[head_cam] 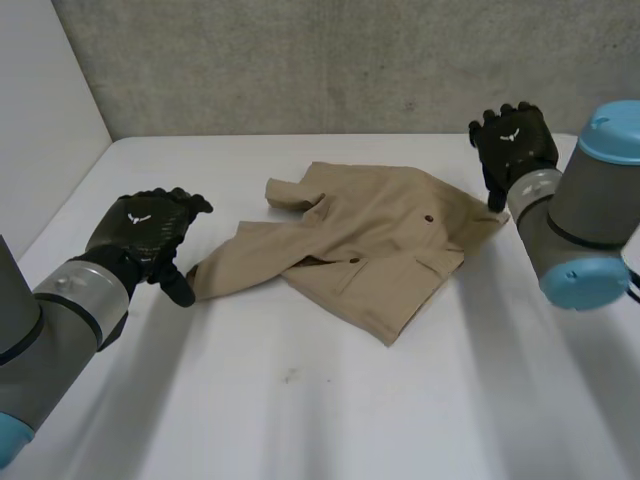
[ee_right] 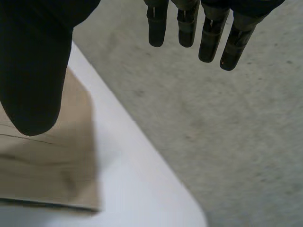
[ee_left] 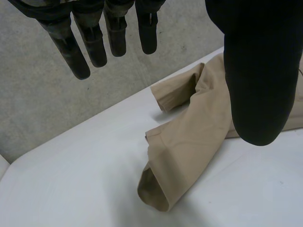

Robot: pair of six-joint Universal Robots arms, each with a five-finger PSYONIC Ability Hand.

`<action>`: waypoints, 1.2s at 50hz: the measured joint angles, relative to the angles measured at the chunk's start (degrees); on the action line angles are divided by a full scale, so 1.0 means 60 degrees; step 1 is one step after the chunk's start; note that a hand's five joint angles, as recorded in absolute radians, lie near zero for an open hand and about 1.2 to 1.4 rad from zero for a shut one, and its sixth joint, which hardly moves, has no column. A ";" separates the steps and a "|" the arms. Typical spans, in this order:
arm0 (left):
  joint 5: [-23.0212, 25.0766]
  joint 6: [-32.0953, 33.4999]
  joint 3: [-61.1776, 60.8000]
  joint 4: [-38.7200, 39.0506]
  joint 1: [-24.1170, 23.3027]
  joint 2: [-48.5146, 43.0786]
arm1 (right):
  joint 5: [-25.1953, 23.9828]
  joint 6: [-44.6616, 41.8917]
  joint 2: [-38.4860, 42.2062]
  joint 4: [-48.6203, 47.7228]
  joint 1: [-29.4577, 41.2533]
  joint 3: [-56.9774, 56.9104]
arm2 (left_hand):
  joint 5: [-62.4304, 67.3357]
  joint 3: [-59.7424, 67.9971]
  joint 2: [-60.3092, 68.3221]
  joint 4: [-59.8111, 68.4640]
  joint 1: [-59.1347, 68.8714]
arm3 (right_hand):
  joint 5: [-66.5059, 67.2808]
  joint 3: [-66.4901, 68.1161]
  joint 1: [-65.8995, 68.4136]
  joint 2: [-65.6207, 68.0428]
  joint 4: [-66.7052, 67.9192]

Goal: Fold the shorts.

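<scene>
**Tan shorts crumpled mid-table, both hands open at either end**

The head view is showing the shorts (head_cam: 370,250) whole: tan, rumpled, partly doubled over. One leg (head_cam: 240,262) is trailing out to the left, and a dark button (head_cam: 428,218) is facing up on the right half. The left wrist view is adding something the head view hides. The end of that leg is gaping as an open hem (ee_left: 154,189), and a second flap of cloth is lying beyond it, toward the far edge. The right wrist view is taking in just a flat tan corner (ee_right: 47,175) of the cloth, with bare table beside it.

The table (head_cam: 300,400) is white and matte, with a small dark speck on its near middle. A rough grey concrete wall (head_cam: 330,60) is running along the far side. A plain white panel (head_cam: 40,120) is closing off the left.

The left hand (head_cam: 145,235) is hovering at the left end of the shorts, just beside the leg. Its fingers (ee_left: 78,56) are hanging straight and spread well away from the thumb (ee_left: 258,85), holding nothing. In its wrist view the hem is lying on the table out past the fingertips.

The right hand (head_cam: 515,145) is sitting at the far right corner of the shorts, fingers straight and splayed wide, gripping nothing. Its thumb (ee_right: 33,80) is hanging over that corner. I cannot tell whether it is touching the cloth.
</scene>
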 measured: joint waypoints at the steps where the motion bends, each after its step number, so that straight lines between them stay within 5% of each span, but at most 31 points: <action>1: 0.0000 0.0000 0.0014 0.0010 -0.0014 -0.0033 | -0.0005 0.0170 -0.0221 0.0083 0.0064 0.0253 | -0.0001 0.0000 0.0000 0.0001 0.0000 | 0.0000 0.0000 0.0000 0.0000 0.0000; 9: -0.0018 0.0019 0.0175 0.0578 -0.0151 -0.0648 | -0.0156 0.2767 -0.2019 0.1222 0.1072 0.2622 | 0.0046 0.0021 0.0015 0.0027 0.0010 | 0.0000 0.0008 0.0000 0.0001 0.0001; 21: -0.0052 0.0711 0.0995 0.1511 -0.0347 -0.2506 | -0.0452 0.5682 -0.1668 0.1481 0.2163 0.3521 | 0.0236 0.0021 0.0150 0.0048 0.0037 | 0.0039 0.0110 0.0034 0.0025 0.0026; 32: -0.0164 0.1603 0.1836 0.1504 -0.0457 -0.4104 | -0.0301 0.5301 -0.0012 0.0384 0.2589 0.2910 | 0.0406 0.0224 0.0302 0.0241 0.0041 | 0.1672 0.2085 0.1650 0.1939 0.1875; 38: -0.0178 0.1654 0.2251 0.1523 -0.0447 -0.4593 | 0.0051 0.4727 0.0452 -0.0086 0.2619 0.2652 | 0.1387 0.1250 0.1260 0.1257 0.1209 | 0.5059 0.5541 0.4644 0.5489 0.5354; 41: -0.0177 0.1643 0.2535 0.1537 -0.0442 -0.4835 | 0.0326 0.4351 0.0549 -0.0456 0.2631 0.2592 | 0.3041 0.2966 0.2975 0.2979 0.3043 | 0.8500 0.8711 0.7315 0.9108 0.8978; 44: -0.0175 0.1635 0.2673 0.1539 -0.0440 -0.4957 | 0.0425 0.4122 0.0521 -0.0584 0.2630 0.2593 | 0.3575 0.3497 0.3510 0.3532 0.3559 | 0.8641 0.8858 0.7348 0.9182 0.9151; 51: -0.0191 0.1612 0.2878 0.1520 -0.0384 -0.4959 | 0.0463 0.3530 -0.0327 -0.0553 0.2551 0.2791 | 0.8571 0.8573 0.8635 0.8638 0.8037 | 0.8642 0.8867 0.7348 0.9182 0.9156; 60: -0.0171 0.1542 0.2217 0.1254 -0.0292 -0.3039 | 0.0135 0.2613 -0.2249 0.0677 0.2166 0.3140 | 0.8592 0.8776 0.8836 0.8825 0.8037 | 0.8758 0.8868 0.7348 0.9182 0.9156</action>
